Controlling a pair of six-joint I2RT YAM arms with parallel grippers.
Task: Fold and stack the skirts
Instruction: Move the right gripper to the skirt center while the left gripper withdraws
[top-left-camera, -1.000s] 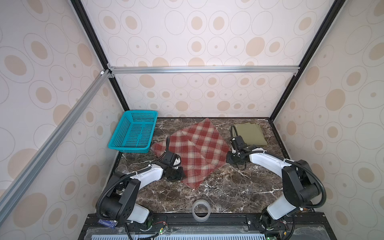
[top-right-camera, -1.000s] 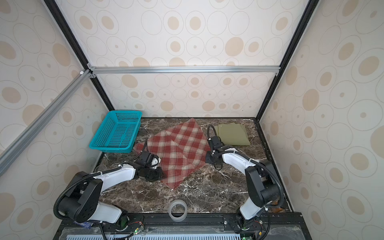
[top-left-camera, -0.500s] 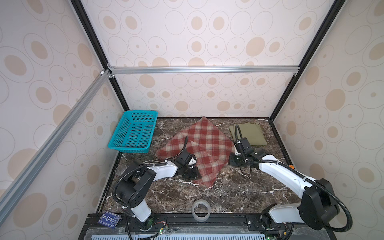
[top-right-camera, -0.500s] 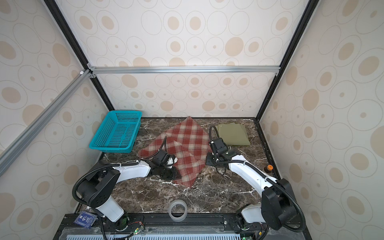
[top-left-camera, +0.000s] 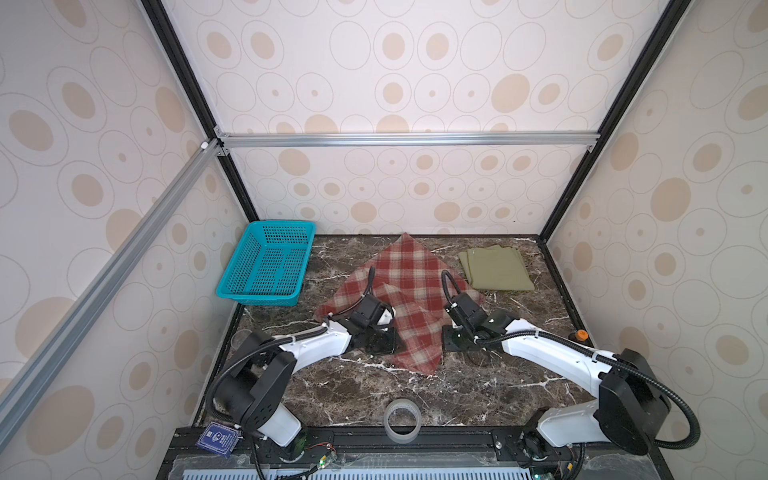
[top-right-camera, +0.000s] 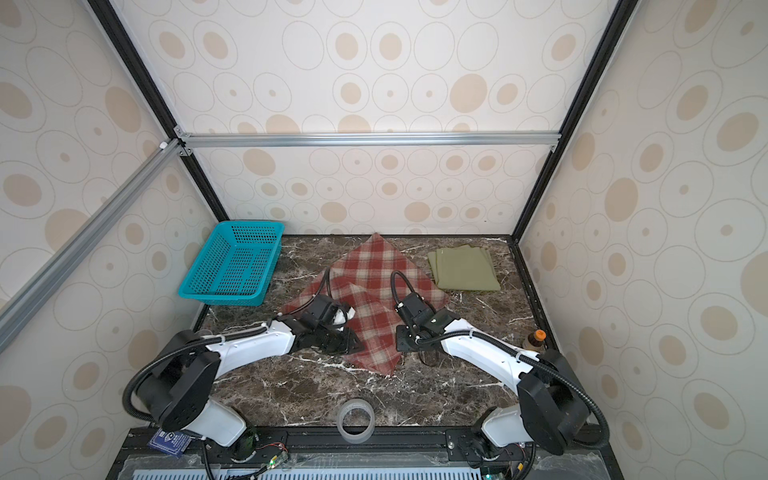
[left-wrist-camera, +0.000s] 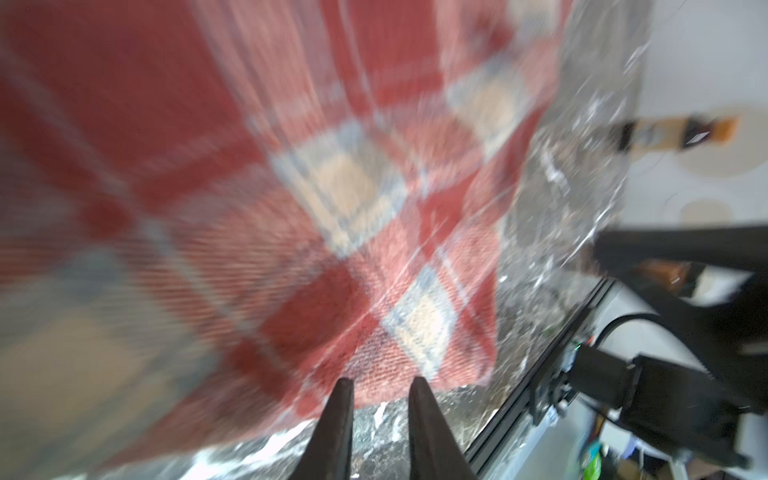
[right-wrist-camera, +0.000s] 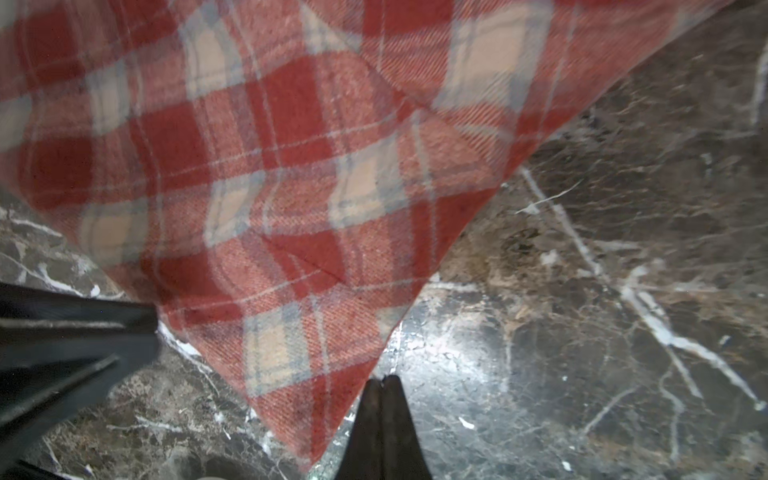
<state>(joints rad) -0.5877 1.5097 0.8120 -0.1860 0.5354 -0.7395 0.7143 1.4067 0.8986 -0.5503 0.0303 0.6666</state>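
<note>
Top views, listed from 9 o'clock across to 3 o'clock of your marble table (top-left-camera: 478, 386):

1. Teal mesh basket (top-left-camera: 259, 296), at 10 o'clock against the wall, well apart from both garments.
2. Left gripper (left-wrist-camera: 381, 382), at 7 o'clock of the plaid skirt. In the left wrist view you see its fingers (left-wrist-camera: 343, 399) a little apart, with the tips at the cloth's hem and cloth and marble showing in the gap. Nothing is clamped.
3. Plaid skirt (top-left-camera: 409, 270), red and cream, in the middle of the table. It lies flat as a diamond, with one corner at 12 o'clock near the back wall and one at 6 o'clock. A folded layer lies over its near half. Both top views show it (top-right-camera: 374, 266).
4. Tape roll (top-left-camera: 401, 419), clear, at 6 o'clock on the front edge.
5. Right gripper (right-wrist-camera: 384, 380), at 4 o'clock of the plaid skirt. Your right wrist view shows its fingers pressed together over bare marble, just beside the hem and holding nothing.
6. Olive-green skirt (top-left-camera: 494, 268), at 2 o'clock by the back corner, folded into a flat rectangle, apart from the plaid one.
7. Small bottle with an orange cap (top-right-camera: 536, 338), at 3 o'clock by the wall.
</note>
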